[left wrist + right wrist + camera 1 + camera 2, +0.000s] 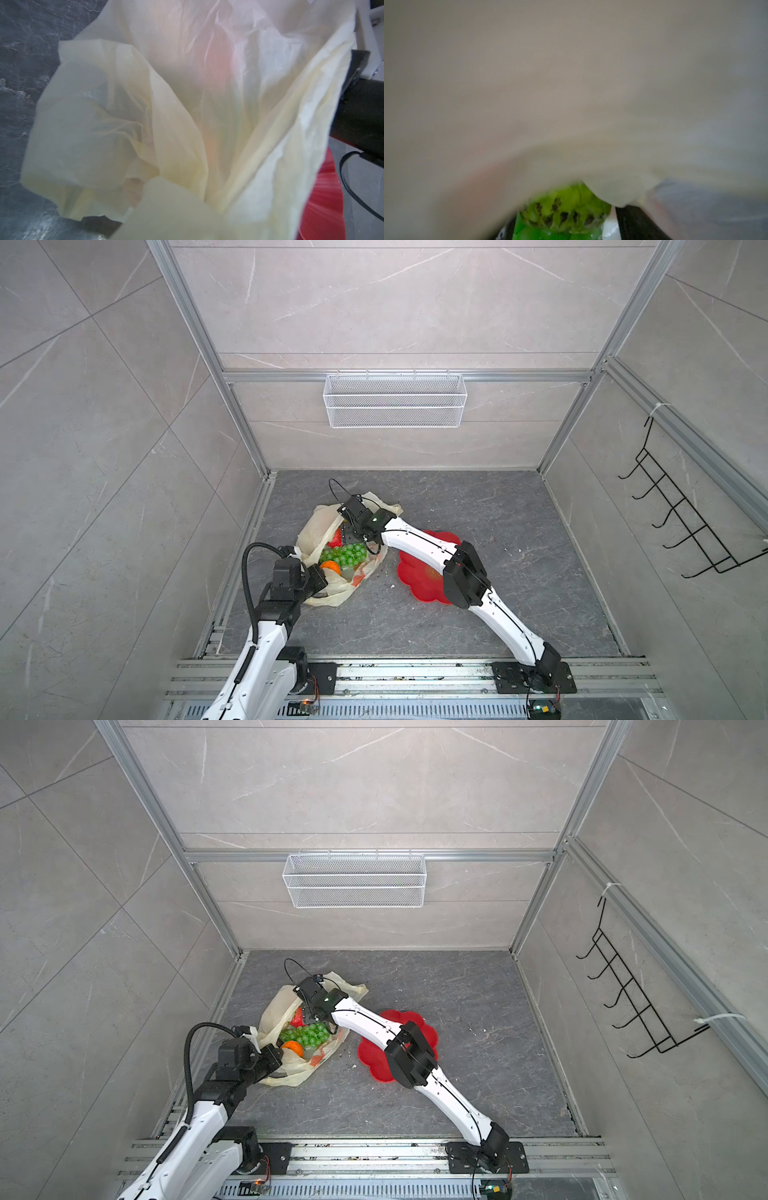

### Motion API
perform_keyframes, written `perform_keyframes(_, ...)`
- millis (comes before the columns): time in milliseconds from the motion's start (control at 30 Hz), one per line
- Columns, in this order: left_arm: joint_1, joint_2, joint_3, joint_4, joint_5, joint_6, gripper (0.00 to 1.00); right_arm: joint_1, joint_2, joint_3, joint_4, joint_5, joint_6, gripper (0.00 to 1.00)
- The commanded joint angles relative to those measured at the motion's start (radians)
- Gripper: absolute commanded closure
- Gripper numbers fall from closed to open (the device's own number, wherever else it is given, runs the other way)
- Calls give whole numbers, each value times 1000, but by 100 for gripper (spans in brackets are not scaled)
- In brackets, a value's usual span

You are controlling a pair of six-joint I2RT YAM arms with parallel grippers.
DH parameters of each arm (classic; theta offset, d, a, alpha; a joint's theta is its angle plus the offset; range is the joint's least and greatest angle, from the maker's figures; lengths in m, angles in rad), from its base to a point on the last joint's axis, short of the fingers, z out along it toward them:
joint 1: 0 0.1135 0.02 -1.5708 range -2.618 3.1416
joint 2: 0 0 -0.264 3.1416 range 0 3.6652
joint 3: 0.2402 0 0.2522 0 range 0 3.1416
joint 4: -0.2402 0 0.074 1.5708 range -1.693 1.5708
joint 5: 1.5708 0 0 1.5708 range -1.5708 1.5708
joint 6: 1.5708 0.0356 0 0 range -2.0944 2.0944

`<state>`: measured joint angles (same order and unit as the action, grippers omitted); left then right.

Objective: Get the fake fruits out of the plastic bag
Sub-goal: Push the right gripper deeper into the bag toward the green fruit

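The pale-yellow plastic bag [316, 526] [272, 1011] lies open on the grey floor, left of the middle. In its mouth sit a green grape bunch [347, 554] [309, 1034] and an orange [330, 565] [294, 1048], with something red [336, 537] behind them. My left gripper [322, 577] [276, 1054] is shut on the bag's near edge; bag film [187, 104] hides its jaws in the left wrist view. My right gripper [349, 536] [564, 232] reaches down into the bag from the far side. Its jaws stand wide, with a green knobbly fruit [564, 207] between them.
A red flower-shaped plate [419, 572] [374, 1052] lies right of the bag, partly under my right arm. A white wire basket [395, 400] hangs on the back wall and a black hook rack [681, 522] on the right wall. Aluminium rails edge the floor.
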<state>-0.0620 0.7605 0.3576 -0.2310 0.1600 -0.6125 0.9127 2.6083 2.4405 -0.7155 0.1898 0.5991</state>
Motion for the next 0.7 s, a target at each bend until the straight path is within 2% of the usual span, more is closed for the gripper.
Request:
perform_keyframes(0,2,-7,-5,28,9,24,91,-9,33,32,-13,-20,1,20)
perform_keyframes(167,2,3,-2,30,10,24,91,-8,63,74,-27,-24,1,20)
perform_keyframes(433,2,2,-4,30,9,24,92,-9,82,136,-75,19,-5,30)
perform_keyframes(667,2,7,-3,34,10,25,92,2,22,103,-87,17,-26,32)
